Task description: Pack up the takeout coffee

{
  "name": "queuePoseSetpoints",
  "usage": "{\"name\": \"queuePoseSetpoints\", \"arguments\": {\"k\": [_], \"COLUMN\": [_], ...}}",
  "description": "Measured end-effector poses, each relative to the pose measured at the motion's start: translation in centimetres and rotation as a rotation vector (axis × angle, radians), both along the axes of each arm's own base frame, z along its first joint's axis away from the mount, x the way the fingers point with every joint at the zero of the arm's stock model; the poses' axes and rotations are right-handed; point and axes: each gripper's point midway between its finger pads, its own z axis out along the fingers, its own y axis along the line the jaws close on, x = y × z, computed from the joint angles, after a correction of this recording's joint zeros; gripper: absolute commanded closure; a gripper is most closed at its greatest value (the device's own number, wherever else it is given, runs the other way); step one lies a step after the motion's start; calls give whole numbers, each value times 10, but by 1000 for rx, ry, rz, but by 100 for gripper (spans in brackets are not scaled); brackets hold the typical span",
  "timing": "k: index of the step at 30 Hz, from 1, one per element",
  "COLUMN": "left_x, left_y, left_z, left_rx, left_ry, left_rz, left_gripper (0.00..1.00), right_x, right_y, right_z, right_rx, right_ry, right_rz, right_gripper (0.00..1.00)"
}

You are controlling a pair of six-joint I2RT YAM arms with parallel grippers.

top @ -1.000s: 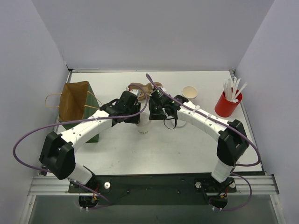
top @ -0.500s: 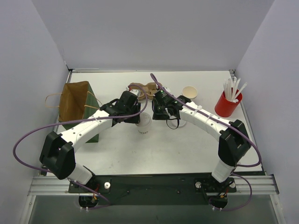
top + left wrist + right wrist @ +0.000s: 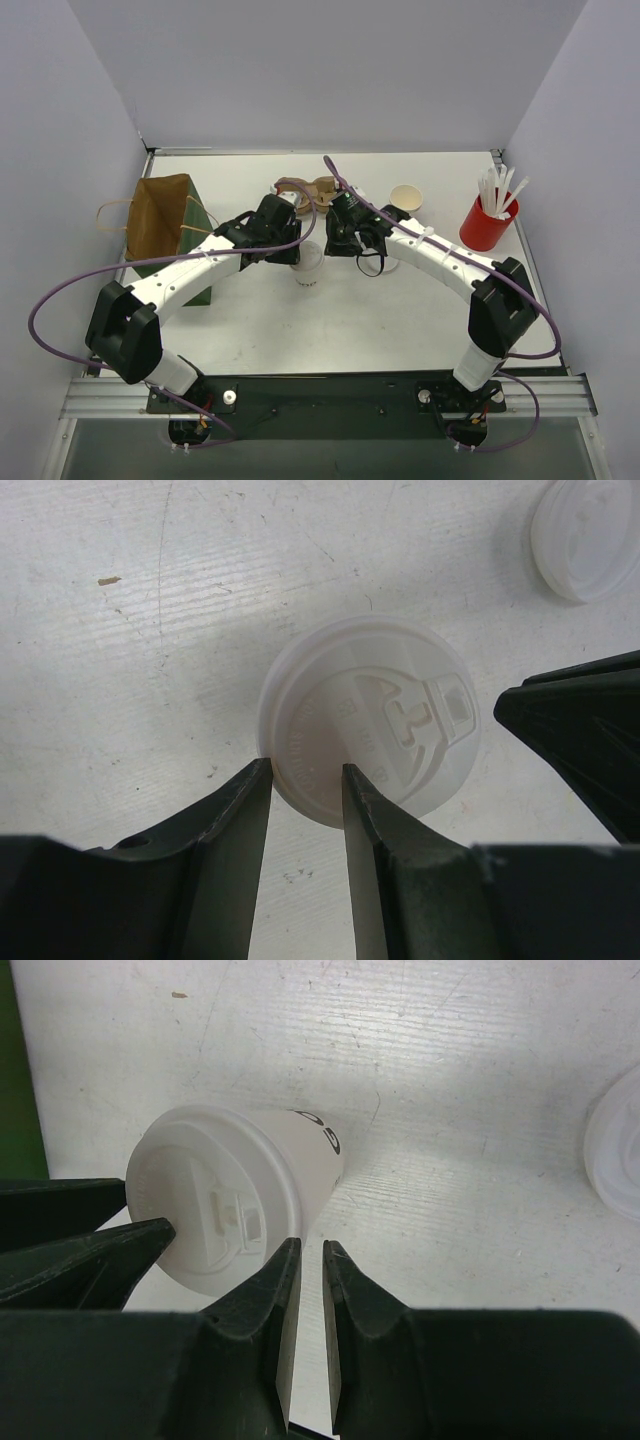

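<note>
Rightward and a little back went the right gripper [image 3: 338,246] over the last second, off the lidded cup [image 3: 308,264]; the left gripper [image 3: 295,255] kept its place. From above, the cup stood mid-table between them, near the carrier [image 3: 310,188], with a second cup [image 3: 406,197] open and well apart. Both arms reached inward, elbows bent, wrists pitched down.

Left wrist: the left gripper [image 3: 302,772] hung over the near rim of the lid [image 3: 370,730], fingers narrowly apart. Whether they nipped the rim I could not tell. A loose lid [image 3: 585,535] lay beyond.

Right wrist: the right gripper [image 3: 310,1248] was almost closed on nothing, just beside the cup.

My judgement was that a lift by the rim could pop the lid or tip the cup. The grippers, so crowded, could also knock together.
</note>
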Motion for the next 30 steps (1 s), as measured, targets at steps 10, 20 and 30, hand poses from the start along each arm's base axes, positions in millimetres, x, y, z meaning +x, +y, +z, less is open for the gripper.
{"name": "queuePoseSetpoints", "arguments": {"k": [10,20,30], "left_x": [0,0,1], "left_y": [0,1,2], "left_z": [0,-1,-1], "left_rx": [1,5,11], "left_ry": [1,2,-2], "left_rz": [0,0,2], "left_gripper": [56,56,56], "right_x": [-1,-5,-3], "right_y": [0,9,10], "right_z": [0,-13,-16], "right_rx": [1,50,63], "right_ry": [4,34,27], "right_rz": [3,17,6], "right_gripper": [89,89,89]}}
